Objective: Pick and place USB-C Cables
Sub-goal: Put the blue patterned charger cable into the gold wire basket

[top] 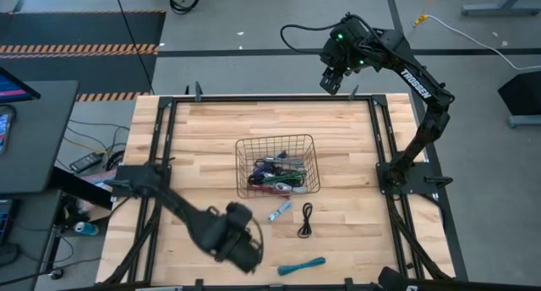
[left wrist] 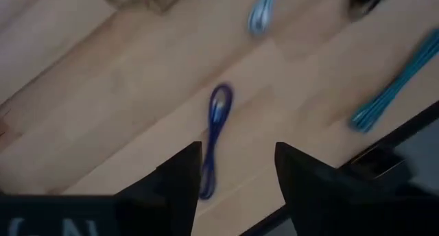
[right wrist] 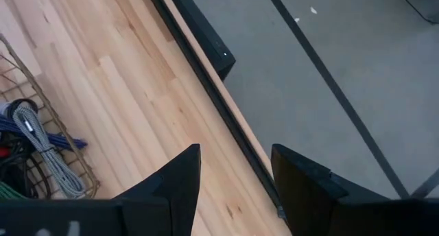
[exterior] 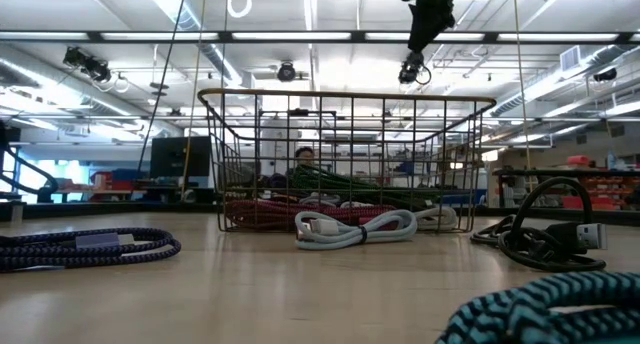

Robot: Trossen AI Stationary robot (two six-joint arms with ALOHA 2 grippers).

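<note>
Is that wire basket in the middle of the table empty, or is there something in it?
Not empty. The wire basket holds a tangle of cables at its bottom; through the mesh, the low view shows green and maroon ones.

We find the wire basket (top: 277, 165) mid-surface (top: 203, 139), several cables (top: 275, 177) in it. Four cables lie loose before it: one (top: 280, 211) nearest, one (top: 306, 219) beside it, another (top: 302, 266) by the front edge, a fourth under the left arm.
</note>
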